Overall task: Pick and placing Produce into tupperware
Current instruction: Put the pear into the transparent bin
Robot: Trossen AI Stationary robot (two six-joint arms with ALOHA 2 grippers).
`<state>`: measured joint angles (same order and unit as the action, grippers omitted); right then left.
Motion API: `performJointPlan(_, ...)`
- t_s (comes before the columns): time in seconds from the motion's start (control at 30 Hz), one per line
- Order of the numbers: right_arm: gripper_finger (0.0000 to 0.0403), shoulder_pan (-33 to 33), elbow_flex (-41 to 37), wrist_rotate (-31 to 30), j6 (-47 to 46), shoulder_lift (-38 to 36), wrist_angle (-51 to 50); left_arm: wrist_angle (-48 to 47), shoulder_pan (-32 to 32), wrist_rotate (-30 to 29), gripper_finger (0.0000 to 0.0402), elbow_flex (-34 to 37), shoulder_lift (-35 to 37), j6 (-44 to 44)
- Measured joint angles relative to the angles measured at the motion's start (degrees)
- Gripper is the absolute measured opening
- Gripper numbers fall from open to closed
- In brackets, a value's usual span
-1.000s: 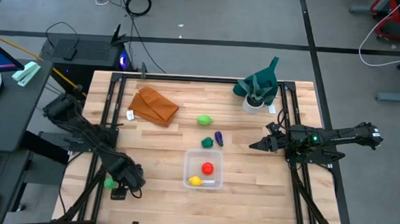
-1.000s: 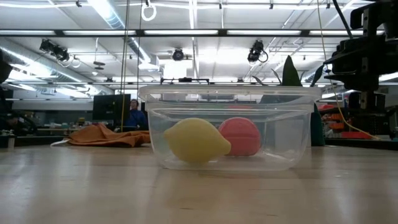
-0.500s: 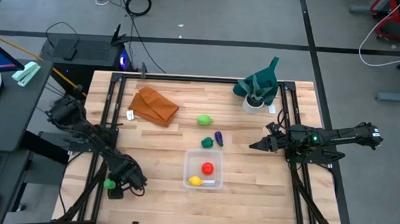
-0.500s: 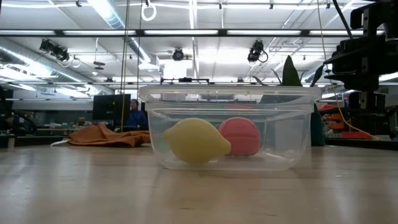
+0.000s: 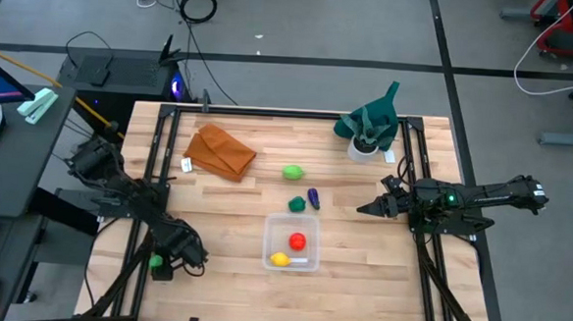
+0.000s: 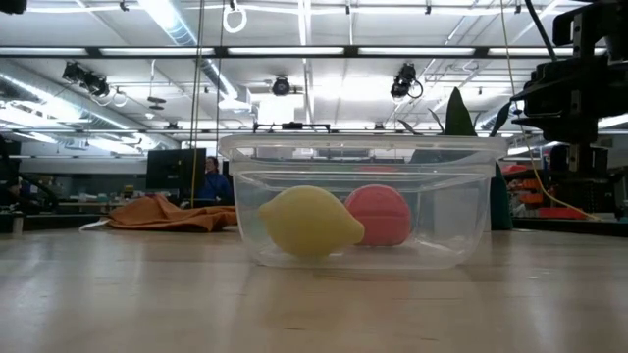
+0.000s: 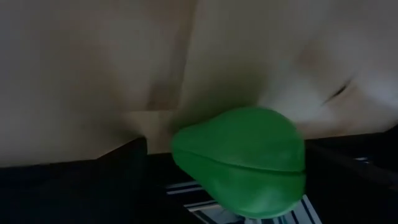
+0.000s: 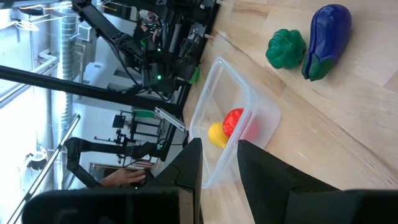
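Note:
The clear tupperware (image 5: 305, 220) stands near the table's middle and holds the yellow (image 5: 279, 259) and red (image 5: 297, 242) produce, also seen in the low view as yellow (image 6: 309, 224) and red (image 6: 378, 216). A light green piece (image 5: 293, 172), a dark green piece (image 5: 296, 204) and a purple piece (image 5: 313, 197) lie on the wood beyond the tub. Another light green piece (image 5: 154, 262) sits at the table's left near edge, filling the left wrist view (image 7: 239, 158). My left gripper (image 5: 170, 263) is right beside it. My right gripper (image 5: 367, 208) waits nearly closed, right of the tub.
An orange-brown cloth (image 5: 220, 152) lies at the far left. A dark green cloth with a white cup (image 5: 367, 130) stands at the far right. Black frame rails (image 5: 153, 183) run along the table's left and right edges. Bare wood lies between tub and near edge.
My left gripper has shifted a little toward the table's left edge, closer to the light green piece there, which has stayed in place. The right arm has kept still.

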<state>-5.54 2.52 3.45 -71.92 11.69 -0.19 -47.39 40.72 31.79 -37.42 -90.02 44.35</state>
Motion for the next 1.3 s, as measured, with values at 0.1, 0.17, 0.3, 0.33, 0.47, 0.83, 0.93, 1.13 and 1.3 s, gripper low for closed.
performJointPlan(0.1, 0.0068, 0.0, 0.0, 0.0, -0.07, 0.01, 0.0, 0.22, -0.01, 0.3, 0.0398, 0.36, 0.01, -0.74)
performJointPlan(0.17, 0.0068, 0.0, 0.0, 0.0, -0.07, -0.01, 0.0, 0.5, -0.01, 0.29, 0.0393, 0.36, 0.01, -1.28)
performJointPlan(0.3, 0.0068, 0.0, 0.0, 0.0, -0.03, -0.01, 0.0, 0.74, -0.01, 0.16, 0.0375, 0.44, 0.01, -1.27)
performJointPlan(0.33, 0.0068, 0.0, 0.0, 0.02, -0.03, 0.01, 0.0, 0.74, -0.01, 0.1, 0.0369, 0.46, 0.01, -1.28)
performJointPlan(0.47, 0.0068, 0.0, 0.0, 0.0, 0.0, 0.0, 0.0, 0.97, -0.01, -0.08, 0.0343, 0.47, 0.01, -1.04)
performJointPlan(0.83, 0.0068, 0.0, 0.0, 0.0, 0.39, 0.01, 0.0, 1.55, -0.01, 0.05, 0.0304, 0.45, 0.01, 0.83)
performJointPlan(0.93, 0.0068, 0.0, 0.0, 0.0, 0.56, -0.01, 0.0, 1.56, -0.01, -0.02, 0.0312, 0.31, -0.01, 1.47)
performJointPlan(1.13, 0.0068, 0.0, 0.0, 0.0, 0.86, 0.01, 0.0, 1.43, -0.01, -1.46, 0.0301, -1.17, -0.1, 1.51)
performJointPlan(1.3, 0.0068, 0.0, 0.0, 0.0, 1.09, 0.01, 0.0, 1.26, -0.24, -4.37, 0.0302, -3.14, -0.1, 2.2)
